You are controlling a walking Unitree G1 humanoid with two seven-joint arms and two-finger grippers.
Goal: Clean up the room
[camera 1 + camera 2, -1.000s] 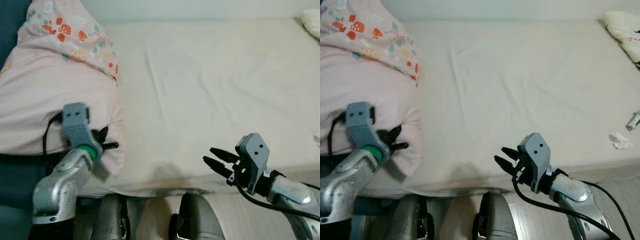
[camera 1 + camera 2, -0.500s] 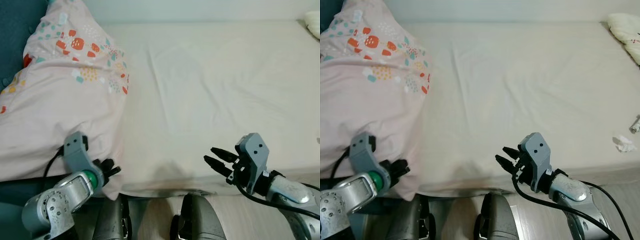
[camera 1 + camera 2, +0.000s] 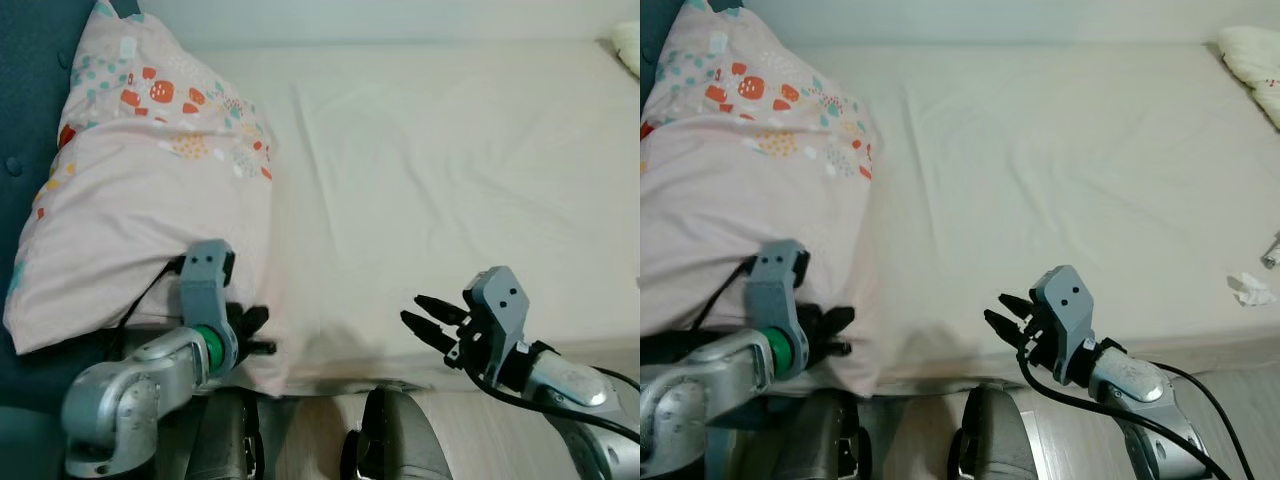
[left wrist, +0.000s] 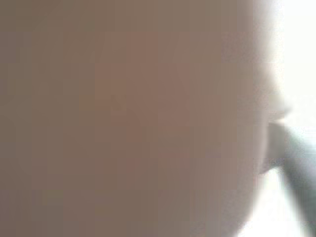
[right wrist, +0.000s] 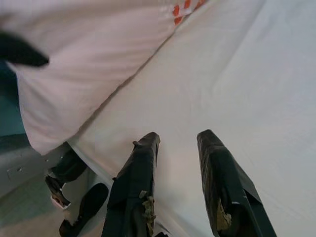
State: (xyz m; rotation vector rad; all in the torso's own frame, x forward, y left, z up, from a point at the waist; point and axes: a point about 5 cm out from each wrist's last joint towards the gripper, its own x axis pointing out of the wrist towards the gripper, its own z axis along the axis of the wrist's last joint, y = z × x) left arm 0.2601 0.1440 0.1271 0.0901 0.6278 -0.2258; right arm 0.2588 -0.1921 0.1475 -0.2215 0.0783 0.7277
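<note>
A pink pillow (image 3: 150, 200) with red and teal prints lies at the left end of the bed, leaning on the dark blue headboard (image 3: 25, 100). My left gripper (image 3: 255, 335) is at the pillow's near corner, open over the fabric. In the left wrist view pink pillow cloth (image 4: 123, 118) sits right against the lens, with one dark finger (image 4: 291, 158) beside it. My right gripper (image 3: 420, 315) hovers open just above the sheet near the bed's front edge, its two fingers apart (image 5: 178, 136) and holding nothing.
The cream sheet (image 3: 450, 150) covers the bed. A crumpled white tissue (image 3: 1248, 288) and a small grey object (image 3: 1270, 250) lie at the right edge, and a cream cushion (image 3: 1250, 50) at the far right. Wood floor (image 3: 470, 430) lies below.
My left gripper has moved right and down along the bed's front edge with the pillow corner, and the pillow now stands higher against the headboard. The right gripper has barely moved.
</note>
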